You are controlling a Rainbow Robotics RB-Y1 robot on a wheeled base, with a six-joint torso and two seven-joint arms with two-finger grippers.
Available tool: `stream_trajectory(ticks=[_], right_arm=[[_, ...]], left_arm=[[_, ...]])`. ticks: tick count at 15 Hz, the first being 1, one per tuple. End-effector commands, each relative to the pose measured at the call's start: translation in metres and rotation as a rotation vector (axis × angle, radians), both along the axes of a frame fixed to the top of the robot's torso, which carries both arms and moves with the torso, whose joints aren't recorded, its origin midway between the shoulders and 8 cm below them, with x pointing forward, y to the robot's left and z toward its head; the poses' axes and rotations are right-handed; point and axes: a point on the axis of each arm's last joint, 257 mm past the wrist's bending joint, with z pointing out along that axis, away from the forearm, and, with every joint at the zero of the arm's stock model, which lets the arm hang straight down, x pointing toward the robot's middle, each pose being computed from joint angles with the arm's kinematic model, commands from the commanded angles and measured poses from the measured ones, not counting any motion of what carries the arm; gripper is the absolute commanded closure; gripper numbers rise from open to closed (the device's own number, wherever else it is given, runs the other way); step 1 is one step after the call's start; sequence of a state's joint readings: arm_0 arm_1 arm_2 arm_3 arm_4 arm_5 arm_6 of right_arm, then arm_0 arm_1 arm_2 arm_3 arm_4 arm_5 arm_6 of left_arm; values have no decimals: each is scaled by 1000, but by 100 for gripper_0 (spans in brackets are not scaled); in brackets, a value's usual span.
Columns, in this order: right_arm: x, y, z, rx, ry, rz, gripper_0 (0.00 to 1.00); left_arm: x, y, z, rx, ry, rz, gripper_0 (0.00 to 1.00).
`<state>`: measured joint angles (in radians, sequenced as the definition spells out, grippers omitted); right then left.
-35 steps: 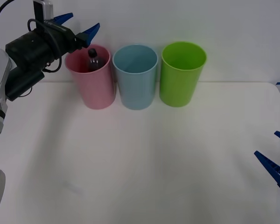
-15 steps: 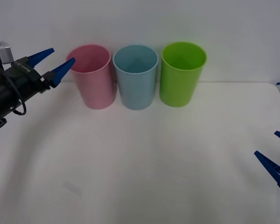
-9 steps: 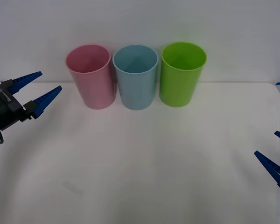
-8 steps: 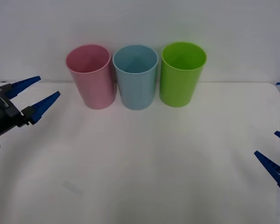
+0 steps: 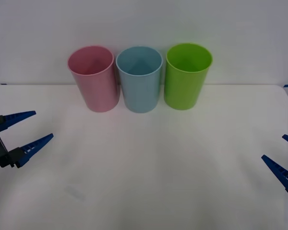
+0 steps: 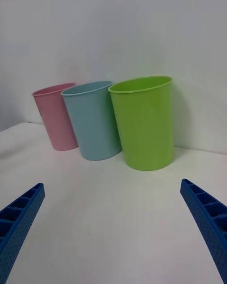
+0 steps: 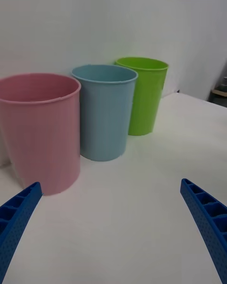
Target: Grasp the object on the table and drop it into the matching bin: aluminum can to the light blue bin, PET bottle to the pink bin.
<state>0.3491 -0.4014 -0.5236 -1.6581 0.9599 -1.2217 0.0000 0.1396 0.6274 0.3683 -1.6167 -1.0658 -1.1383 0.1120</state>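
Front view: the left gripper (image 5: 27, 129) reaches in low at the table's (image 5: 149, 172) left edge, blue fingers spread wide with nothing between them. The right gripper (image 5: 286, 156) sits low at the right edge, partly cut off, likewise wide apart and empty. Farther back, the pink bin (image 5: 93, 79), light blue bin (image 5: 139, 79) and lime green bin (image 5: 186, 75) stand upright in a close row. Their interiors are hard to make out, but the PET bottle is in the pink bin.

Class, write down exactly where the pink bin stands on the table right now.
In the front view the pink bin stands upright at the far edge of the table, leftmost in the row, right beside the light blue bin.
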Motion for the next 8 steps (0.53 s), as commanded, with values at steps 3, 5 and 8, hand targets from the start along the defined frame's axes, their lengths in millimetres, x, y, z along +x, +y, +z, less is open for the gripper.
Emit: stream_trajectory(ticks=[3, 5, 8], right_arm=[[0, 0, 0, 0, 0, 0, 0], [0, 0, 0, 0, 0, 0, 0], [0, 0, 0, 0, 0, 0, 0]], left_arm=[[-27, 19, -29, 48, 33, 25, 0], [-38, 28, -36, 63, 48, 37, 0], [-51, 35, -48, 69, 79, 47, 0]])
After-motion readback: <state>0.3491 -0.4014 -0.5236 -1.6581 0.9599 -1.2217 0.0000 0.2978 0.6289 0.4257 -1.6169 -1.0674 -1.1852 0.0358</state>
